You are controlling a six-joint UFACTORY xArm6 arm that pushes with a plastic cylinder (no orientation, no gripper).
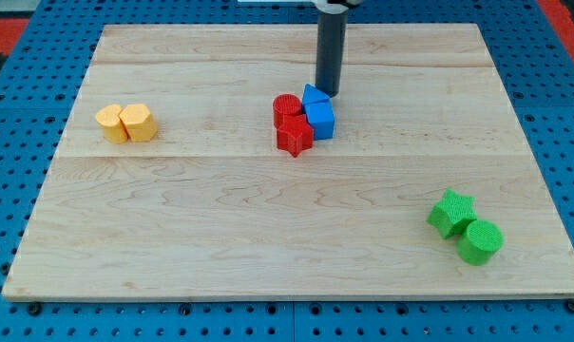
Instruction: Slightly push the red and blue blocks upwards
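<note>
Two red blocks and two blue blocks sit clustered just above the board's middle. The red cylinder (286, 107) is at the cluster's upper left, with the red star (295, 136) below it. The blue cube (319, 119) is at the right, and a second blue block (314, 94), its shape unclear, sits behind it at the top. My dark rod comes down from the view's top, and my tip (327, 92) rests on the board just right of and touching the upper blue block.
Two yellow blocks (126, 123) sit side by side at the view's left. A green star (451, 211) and a green cylinder (480, 241) sit at the lower right. The wooden board (173, 247) lies on a blue perforated table.
</note>
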